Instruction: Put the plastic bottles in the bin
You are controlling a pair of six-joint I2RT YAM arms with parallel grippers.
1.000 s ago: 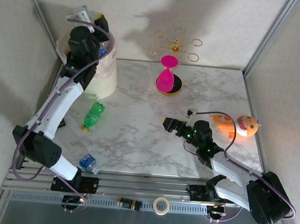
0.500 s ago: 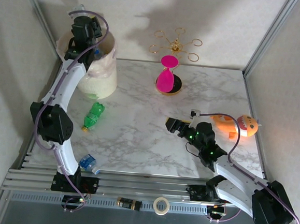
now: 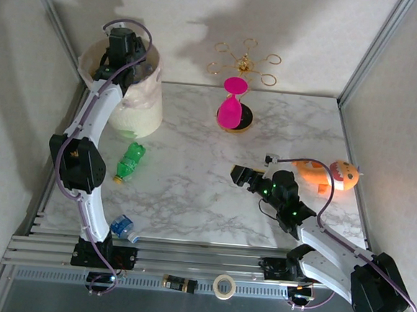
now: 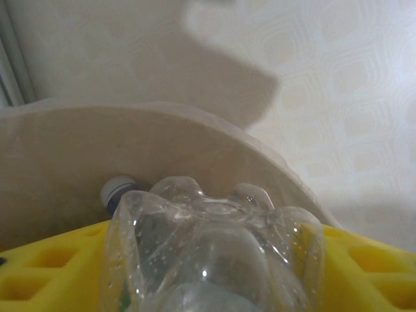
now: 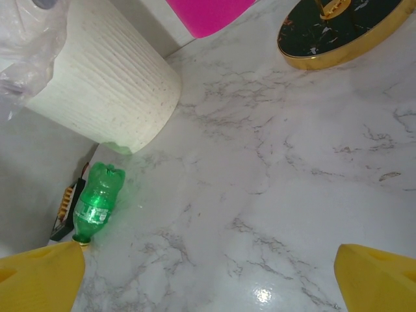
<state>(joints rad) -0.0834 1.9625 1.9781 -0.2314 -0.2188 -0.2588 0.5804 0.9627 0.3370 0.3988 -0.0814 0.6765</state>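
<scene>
A clear bottle (image 4: 214,253) sits between the fingers of the left pincer (image 3: 121,44) over the bin (image 3: 145,115), and two more bottles are left on the table (image 3: 191,198).

Well in front of the bin, at the table's near edge, a blue-labelled bottle (image 3: 123,227) is seen. A green bottle (image 3: 129,161) lies on its side just in front of the bin. The right pincer (image 3: 241,176) hangs well to the right of the bin with its jaws wide apart and nothing between them. Above the bin's rim, whether the left pincer is clamped on the clear bottle or loosened cannot be told. The bottles are judged light, thin-walled and smooth, so they are likely to roll and to buckle under a hard squeeze. They are best taken across the body at mid-length.
</scene>
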